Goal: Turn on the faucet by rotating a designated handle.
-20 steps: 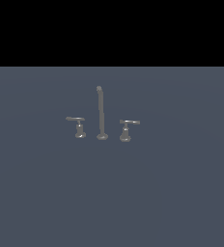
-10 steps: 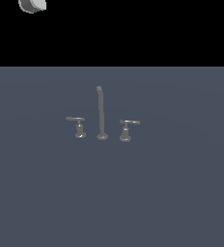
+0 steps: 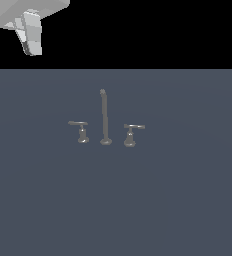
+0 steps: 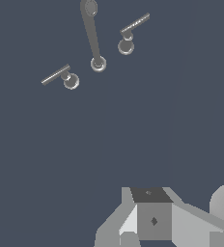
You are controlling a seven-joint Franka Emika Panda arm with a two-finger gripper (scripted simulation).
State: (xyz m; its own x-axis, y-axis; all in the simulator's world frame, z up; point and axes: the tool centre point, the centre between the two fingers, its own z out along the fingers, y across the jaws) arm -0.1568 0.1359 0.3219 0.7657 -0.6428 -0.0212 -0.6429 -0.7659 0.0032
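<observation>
Standing on the flat grey floor (image 3: 188, 200) was the faucet (image 3: 105, 117), its tall thin spout in the middle. The designated handle (image 3: 81, 131) stood just to the exterior view's left of it, untouched. The gripper (image 3: 32, 48) hung high up, far away; I could not tell if it was open or closed.
</observation>
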